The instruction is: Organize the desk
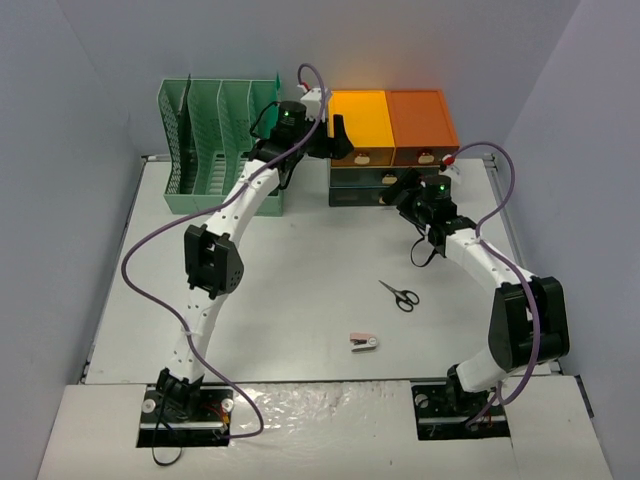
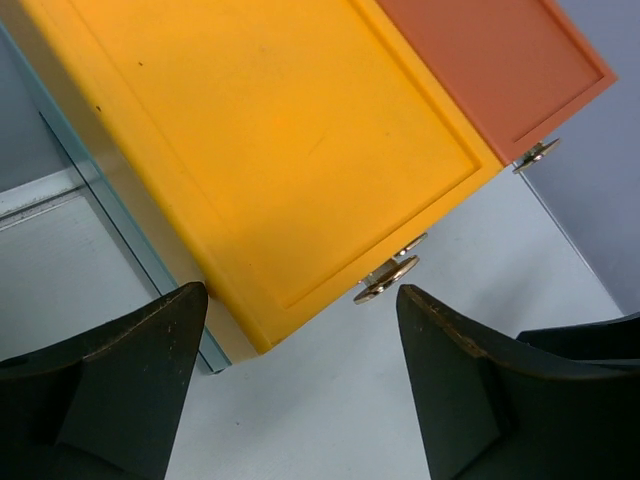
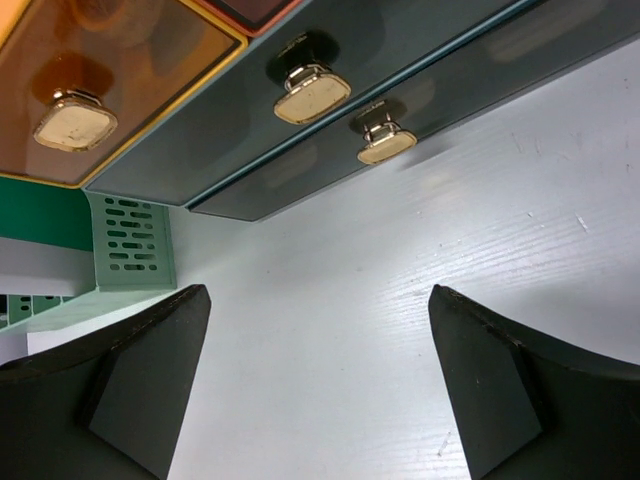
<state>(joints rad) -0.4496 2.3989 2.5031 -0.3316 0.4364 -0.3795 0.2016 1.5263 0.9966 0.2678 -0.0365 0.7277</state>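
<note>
The off-white desk (image 1: 300,270) carries a drawer unit at the back, with a yellow top (image 1: 358,118) and an orange top (image 1: 422,118) over dark grey drawers (image 1: 365,185). My left gripper (image 1: 338,138) is open and empty, hovering at the yellow unit's front left corner. In the left wrist view its jaws (image 2: 300,390) stand wide apart over bare desk, below a brass knob (image 2: 388,278). My right gripper (image 1: 405,190) is open and empty in front of the grey drawers. In the right wrist view it (image 3: 315,390) faces three drawer knobs (image 3: 312,95) from low down.
A mint-green slotted file rack (image 1: 220,140) stands at the back left; its corner shows in the right wrist view (image 3: 130,250). Black scissors (image 1: 400,296) and a small pink-and-white stapler-like item (image 1: 364,343) lie on the desk's near right. Grey walls enclose the back and sides.
</note>
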